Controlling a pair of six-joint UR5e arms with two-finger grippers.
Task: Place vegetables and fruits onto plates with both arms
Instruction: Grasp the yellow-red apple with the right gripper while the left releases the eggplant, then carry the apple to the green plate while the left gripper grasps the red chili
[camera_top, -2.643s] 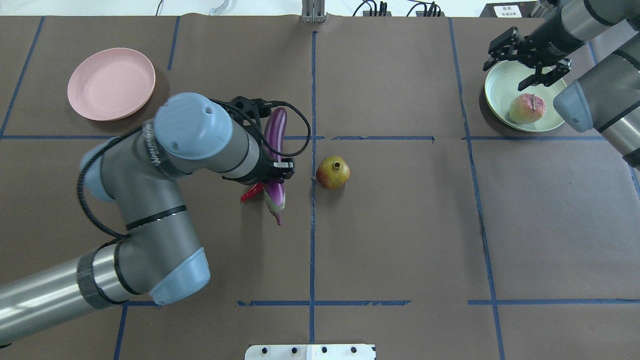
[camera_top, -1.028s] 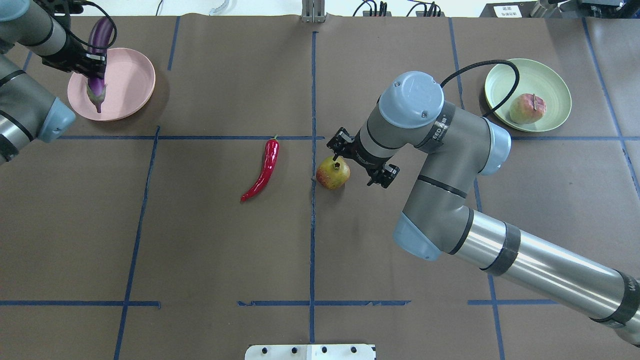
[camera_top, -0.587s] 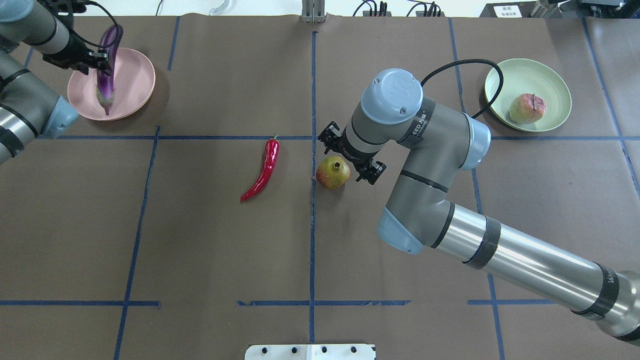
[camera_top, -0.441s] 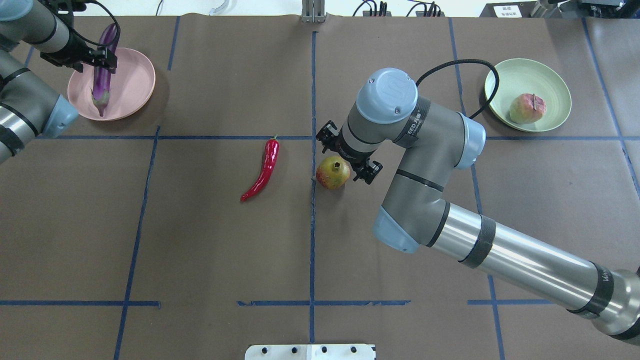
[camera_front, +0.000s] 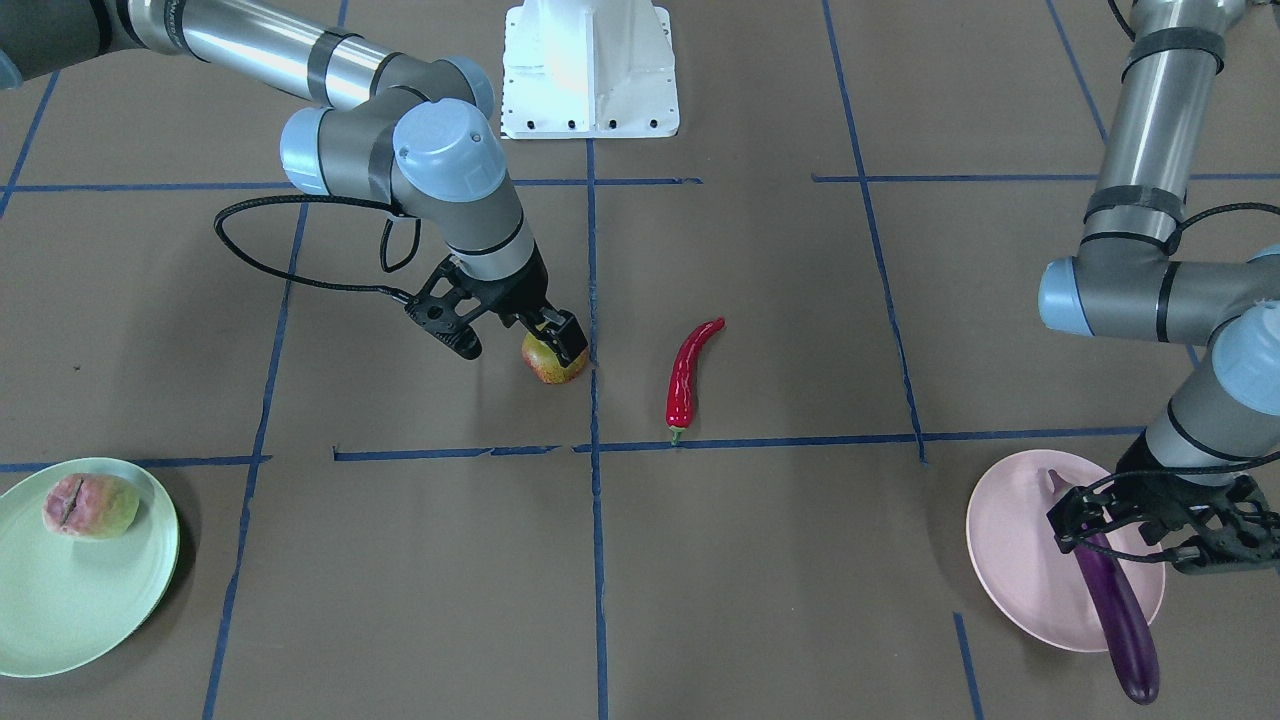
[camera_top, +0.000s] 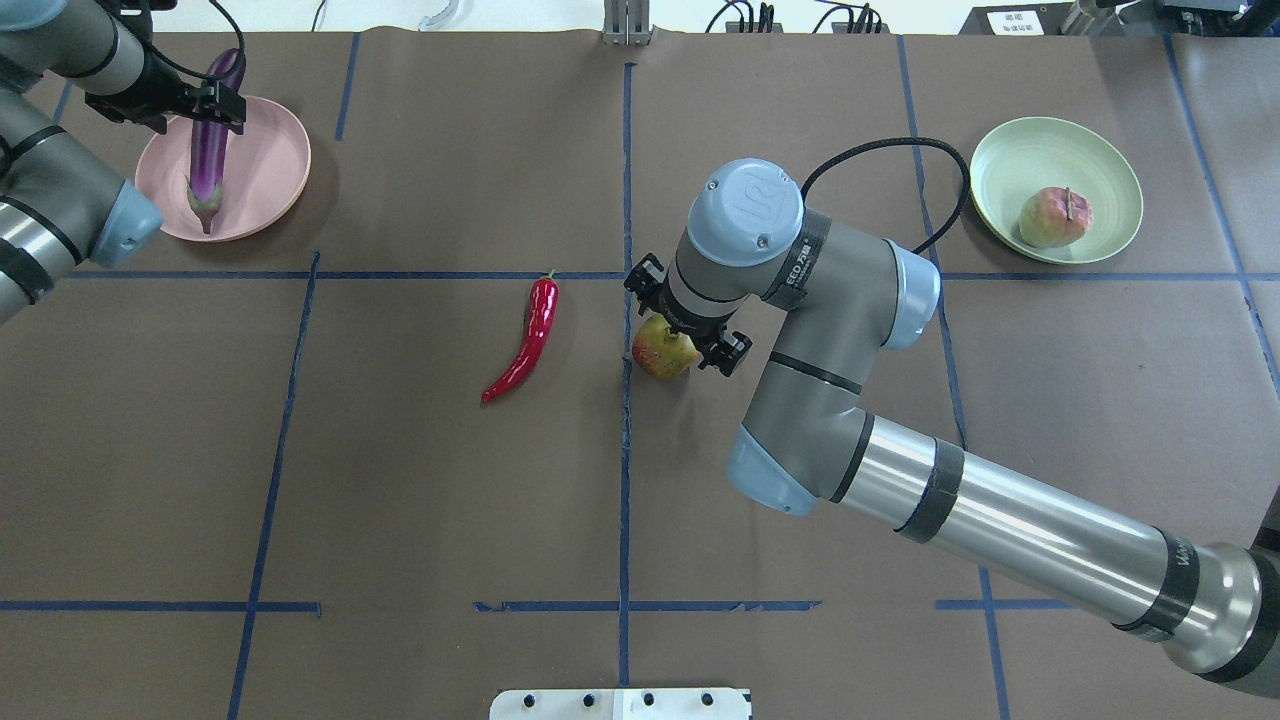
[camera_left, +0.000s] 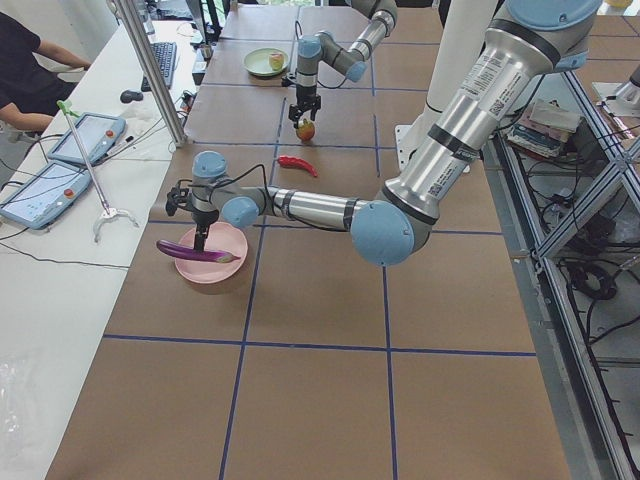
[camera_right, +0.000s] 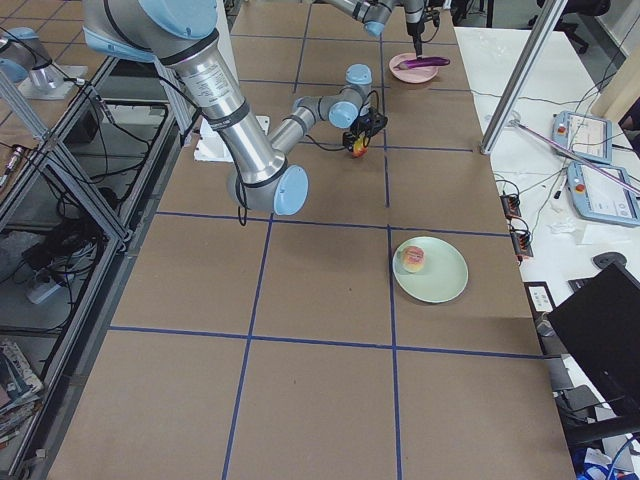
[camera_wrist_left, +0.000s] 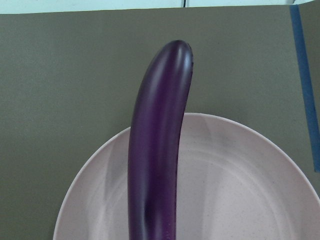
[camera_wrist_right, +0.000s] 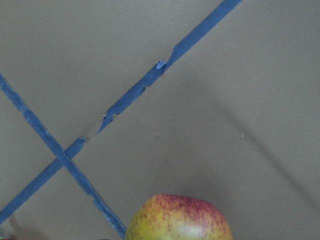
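The purple eggplant (camera_top: 210, 150) lies across the pink plate (camera_top: 270, 170), its far end past the rim; the left wrist view shows it too (camera_wrist_left: 155, 150). My left gripper (camera_top: 170, 103) stands over it, open, with one finger beside it. My right gripper (camera_top: 688, 318) is open just above the pomegranate (camera_top: 658, 358), a finger on either side. In the right wrist view the pomegranate (camera_wrist_right: 178, 217) sits at the bottom edge. The red chili (camera_top: 530, 335) lies left of it on the table. The peach (camera_top: 1053, 217) sits in the green plate (camera_top: 1020, 150).
The white base block (camera_top: 620, 703) is at the near edge of the table. Blue tape lines cross the brown table cover. In the exterior left view a person (camera_left: 30, 70) and tablets (camera_left: 45, 190) are at a side bench, with a metal post (camera_left: 150, 70) at the table edge.
My left arm carried the eggplant from mid-table to the pink plate, laid it down and opened. My right arm swung from the green plate to the pomegranate and came down over it.
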